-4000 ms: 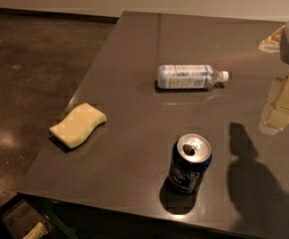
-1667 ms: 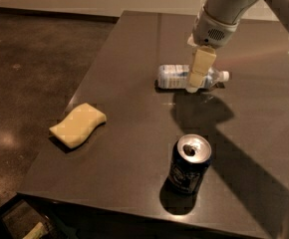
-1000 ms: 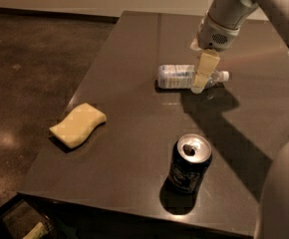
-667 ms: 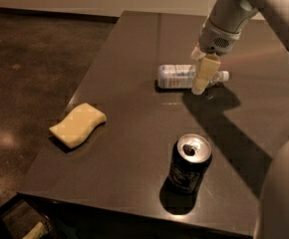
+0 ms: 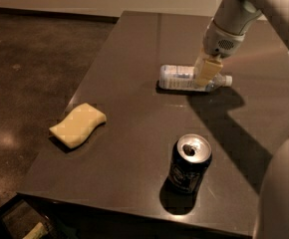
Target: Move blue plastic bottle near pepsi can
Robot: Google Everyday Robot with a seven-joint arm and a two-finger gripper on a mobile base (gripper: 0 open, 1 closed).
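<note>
The blue plastic bottle [image 5: 180,77] lies on its side at the middle back of the dark table [image 5: 129,103], with its white cap pointing right. My gripper [image 5: 207,71] reaches down from the upper right and sits over the bottle's neck end, right at the bottle. The pepsi can [image 5: 190,164] stands upright near the table's front edge, with its silver top open. It is well apart from the bottle, in front of it.
A yellow sponge [image 5: 78,125] lies on the table's left side. The table's left and front edges drop to a dark floor [image 5: 30,59]. Part of my arm [image 5: 284,188] fills the lower right corner.
My gripper came in from the right, lowered onto the bottle and shifted slightly toward its cap end. The bottle has shifted slightly right; the can and sponge have not moved.
</note>
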